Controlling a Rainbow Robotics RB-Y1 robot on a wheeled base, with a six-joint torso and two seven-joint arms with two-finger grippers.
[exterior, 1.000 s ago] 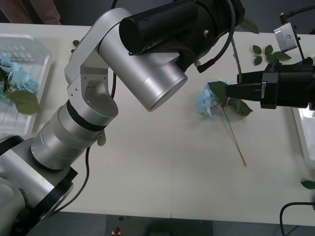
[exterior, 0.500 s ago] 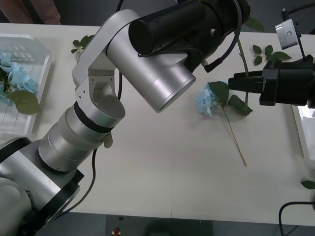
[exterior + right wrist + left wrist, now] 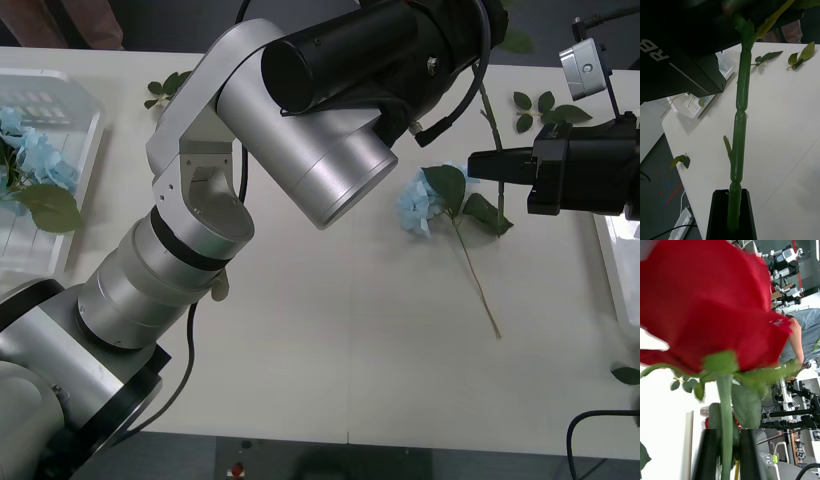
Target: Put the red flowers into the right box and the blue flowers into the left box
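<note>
Front view: both arms meet over the far table, looks like a rose handover | left gripper [image 3: 724,457] pinches red rose [image 3: 711,303] stem under the bloom | right gripper [image 3: 733,217] pinches lower stem | blue flower [image 3: 418,208] lies mid-table.

we see one red rose [image 3: 711,311] held upright above the table, its deep-red bloom over a thick green stem [image 3: 739,142]. one pale blue flower [image 3: 418,208] lies on the table, stem trailing toward us. more blue flowers [image 3: 35,160] rest in the ribbed left box [image 3: 60,120]. the right box [image 3: 618,270] sits at the table's right edge.
</note>
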